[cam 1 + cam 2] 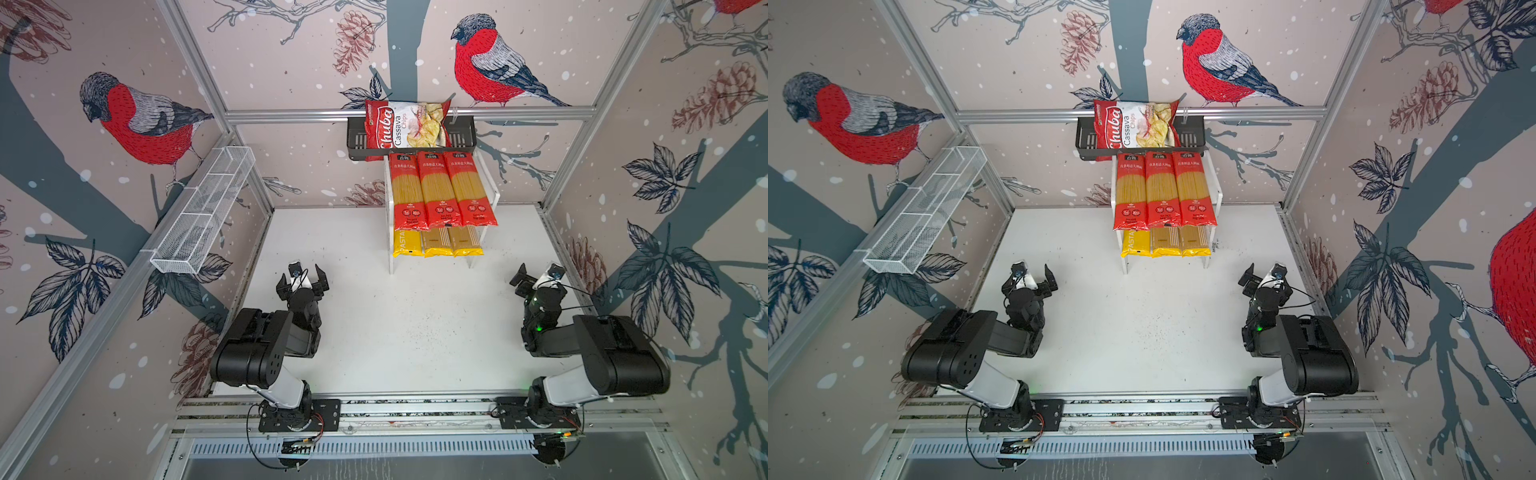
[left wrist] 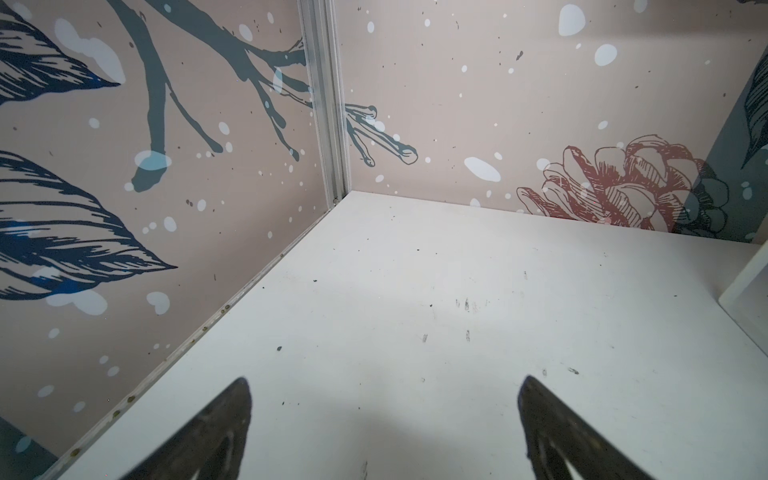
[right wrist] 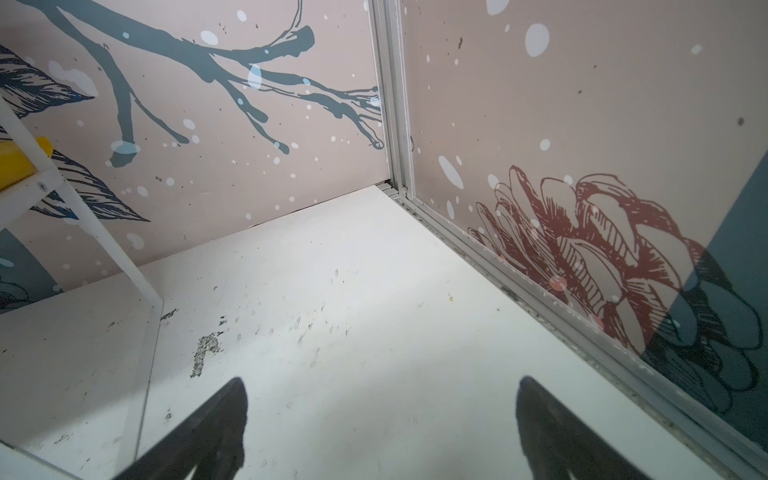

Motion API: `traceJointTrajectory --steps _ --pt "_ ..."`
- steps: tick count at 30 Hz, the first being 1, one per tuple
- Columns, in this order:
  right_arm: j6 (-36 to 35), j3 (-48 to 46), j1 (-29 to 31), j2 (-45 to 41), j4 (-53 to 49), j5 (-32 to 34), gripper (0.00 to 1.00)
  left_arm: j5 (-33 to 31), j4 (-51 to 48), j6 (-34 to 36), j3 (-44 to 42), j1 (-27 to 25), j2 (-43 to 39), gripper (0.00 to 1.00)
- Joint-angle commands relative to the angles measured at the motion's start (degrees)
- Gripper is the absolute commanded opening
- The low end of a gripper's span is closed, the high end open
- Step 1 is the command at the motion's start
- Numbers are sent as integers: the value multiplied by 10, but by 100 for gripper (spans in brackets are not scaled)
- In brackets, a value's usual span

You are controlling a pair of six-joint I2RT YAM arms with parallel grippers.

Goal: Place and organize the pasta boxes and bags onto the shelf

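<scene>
Hovering with black left gripper (image 1: 302, 277) and black right gripper (image 1: 537, 276) spread, empty, facing red-ended spaghetti packs (image 1: 438, 191) over yellow spaghetti packs (image 1: 436, 247), lying lengthwise on white two-tier shelf (image 1: 391, 259) at desk's back edge, nearer right arm.

A red-and-white Chuba Cassava Chips bag (image 1: 405, 124) is leaning upright in a black perforated basket (image 1: 463, 135), which is hanging from the aluminium rail (image 1: 291, 115) on the back wall; a long white wire mesh basket (image 1: 203, 208) is hanging slantwise along the left wall; the white tabletop (image 1: 374, 332) is showing dark scuffs and specks; red-breasted birds (image 1: 145, 120) are decorating the wallpaper.
</scene>
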Motion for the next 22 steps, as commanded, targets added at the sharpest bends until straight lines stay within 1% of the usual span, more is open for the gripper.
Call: traceJointTrajectory --steps 1,5,14,15,16,22 --pt "-2 2 0 -2 3 6 100 0 10 -4 0 1 -1 98" --pt "-4 12 5 2 -12 12 100 0 9 -4 1 1 -2 98" --pt "-5 12 5 2 -10 13 100 0 10 -4 1 1 -2 98" --pt "-5 12 5 2 -10 13 100 6 9 -1 1 1 -1 98" --pt "-5 12 5 2 -10 13 100 28 25 13 -6 0 -1 98" --pt "-5 12 5 2 -10 13 100 32 27 10 -8 1 -1 98"
